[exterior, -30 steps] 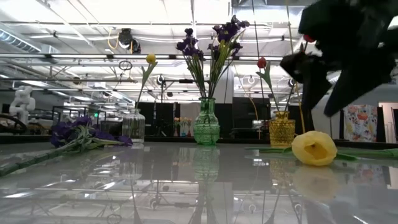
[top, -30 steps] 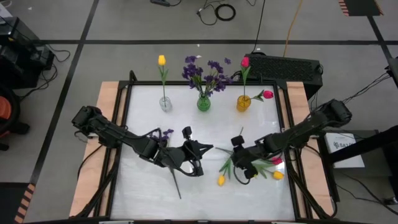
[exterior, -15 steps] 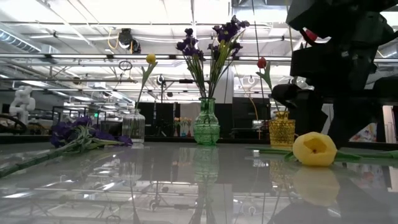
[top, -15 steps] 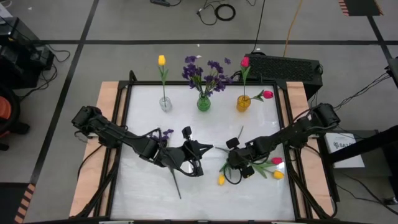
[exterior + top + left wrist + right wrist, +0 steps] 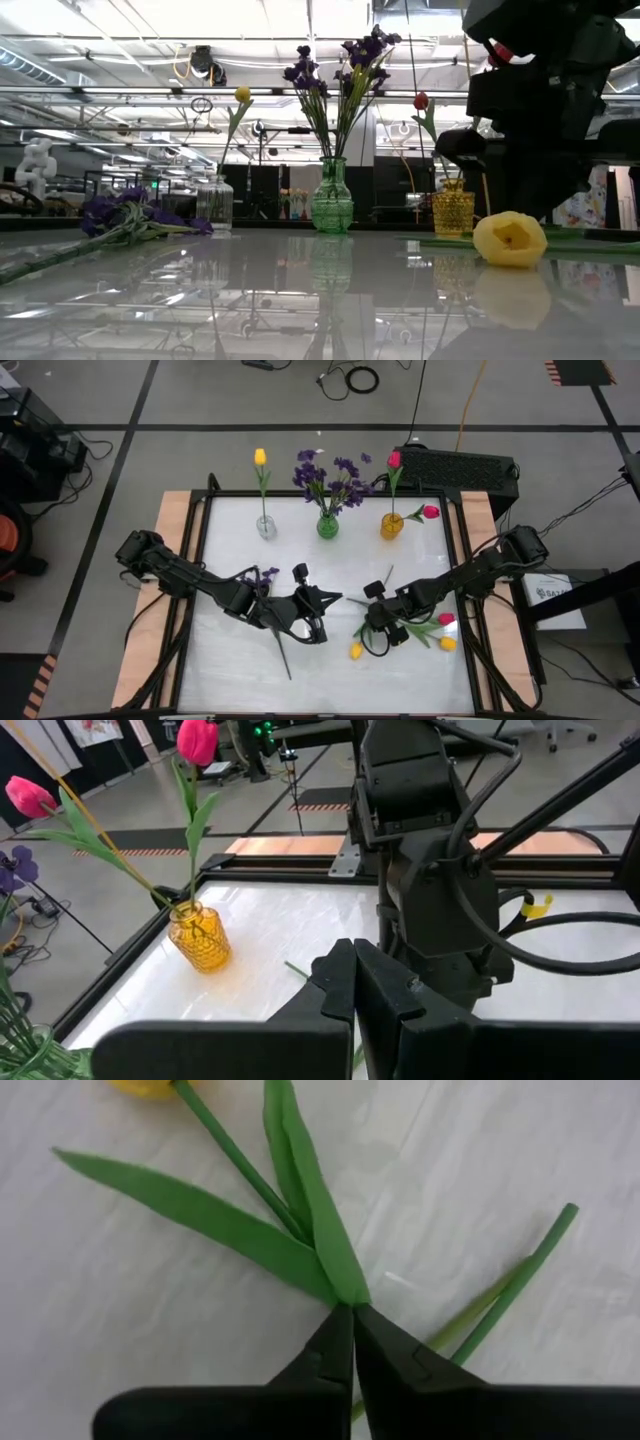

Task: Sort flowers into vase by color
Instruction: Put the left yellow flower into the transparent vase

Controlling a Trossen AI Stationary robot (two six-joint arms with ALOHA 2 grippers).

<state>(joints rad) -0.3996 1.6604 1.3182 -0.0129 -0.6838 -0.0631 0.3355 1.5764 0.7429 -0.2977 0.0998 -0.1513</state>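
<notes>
A yellow tulip lies on the table at the near right, its bud (image 5: 355, 650) (image 5: 511, 238) resting on the white top. My right gripper (image 5: 368, 622) (image 5: 352, 1325) is shut on it. My left gripper (image 5: 330, 600) (image 5: 352, 988) hangs shut above the table's middle with nothing in it. A purple flower (image 5: 262, 575) (image 5: 130, 222) lies flat under the left arm. At the far edge stand a clear vase (image 5: 266, 527) with a yellow tulip, a green vase (image 5: 328, 526) with purple flowers and an amber vase (image 5: 391, 525) with pink tulips. My right gripper pinches the yellow tulip's stem where its leaves join (image 5: 345, 1292), between the two fingertips. The fingers slant down on it from above. The tulip lies on the table, its bud (image 5: 150, 1085) away from the fingers.
A second yellow bud (image 5: 447, 642) and a pink bud (image 5: 445, 619) lie beside the right arm, their stems crossing under it (image 5: 520, 1275). The right arm fills part of the left wrist view (image 5: 430, 870). Wooden rails (image 5: 175, 590) edge the table.
My right gripper has come down onto the lying yellow tulip, moving slightly toward the table's left edge, and has shut on its stem. The tulip stays on the table.
</notes>
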